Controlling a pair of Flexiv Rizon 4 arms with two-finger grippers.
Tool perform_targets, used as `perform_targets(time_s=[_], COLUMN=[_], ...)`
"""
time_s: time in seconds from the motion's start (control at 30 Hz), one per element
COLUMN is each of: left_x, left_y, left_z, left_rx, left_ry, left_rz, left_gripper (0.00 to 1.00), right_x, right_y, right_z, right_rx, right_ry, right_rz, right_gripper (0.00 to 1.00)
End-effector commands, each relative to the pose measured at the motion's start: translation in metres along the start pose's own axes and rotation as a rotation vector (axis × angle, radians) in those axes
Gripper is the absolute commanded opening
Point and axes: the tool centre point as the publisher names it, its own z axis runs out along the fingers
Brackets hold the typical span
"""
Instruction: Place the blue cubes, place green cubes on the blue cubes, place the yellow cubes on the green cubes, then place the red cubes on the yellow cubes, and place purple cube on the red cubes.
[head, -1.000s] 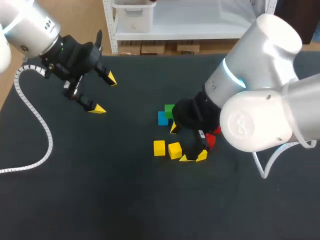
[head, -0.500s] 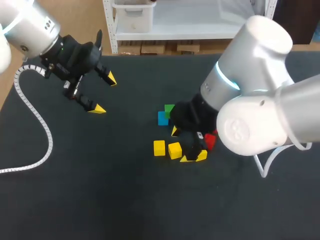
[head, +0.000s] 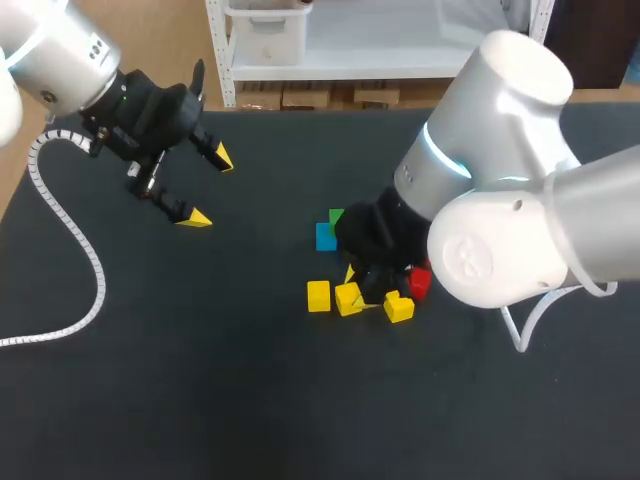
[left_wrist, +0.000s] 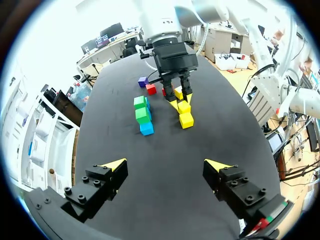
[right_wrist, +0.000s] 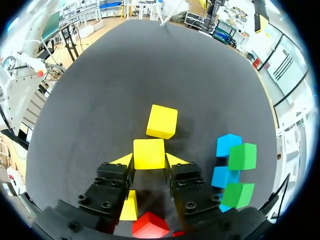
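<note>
Just beside the blue-green stacks (right_wrist: 242, 156), the right gripper (right_wrist: 148, 161) has both tips pinched on the sides of a yellow cube (right_wrist: 148, 151), so it's holding that one; makes sense, yellow goes on green next; a second yellow cube (right_wrist: 162, 121) sits a bit farther from the stacks; a red cube (right_wrist: 149, 225) lies near them, under the wrist; left gripper (left_wrist: 167, 164) hangs well away from the stacks, claw spread wide and empty, probably parked out of the way.

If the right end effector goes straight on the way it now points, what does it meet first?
The right end effector seems shut on the yellow cube between its tips. Straight beyond that, the table top probably comes first, though depth is unclear.
</note>
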Motion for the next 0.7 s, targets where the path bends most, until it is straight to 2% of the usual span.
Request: perform_targets(time_s=[0.03,0.2,0.4,0.57,0.7], left_x=[0.001,0.001,0.001,0.001,0.001], left_y=[0.0,0.0,0.0,0.0,0.0], left_z=[0.0,0.0,0.0,0.0,0.0], left_rx=[0.0,0.0,0.0,0.0,0.0], left_ry=[-0.001,-0.001,-0.001,-0.001,-0.001], left_rz=[0.002,0.002,0.002,0.002,0.002], left_gripper=[1.0,1.0,1.0,1.0,1.0], right_x=[0.001,0.0,-0.008,-0.012,-0.013], right_y=[0.004,0.007,0.005,-0.008,-0.021], right_z=[-0.006,-0.026,-0.06,-0.085,-0.097], right_rx=[0.009,0.044,0.129,0.184,0.194], right_ry=[-0.017,-0.088,-0.107,-0.075,-0.047], right_rz=[0.022,0.142,0.255,0.271,0.264], right_gripper=[0.0,0.0,0.0,0.0,0.0])
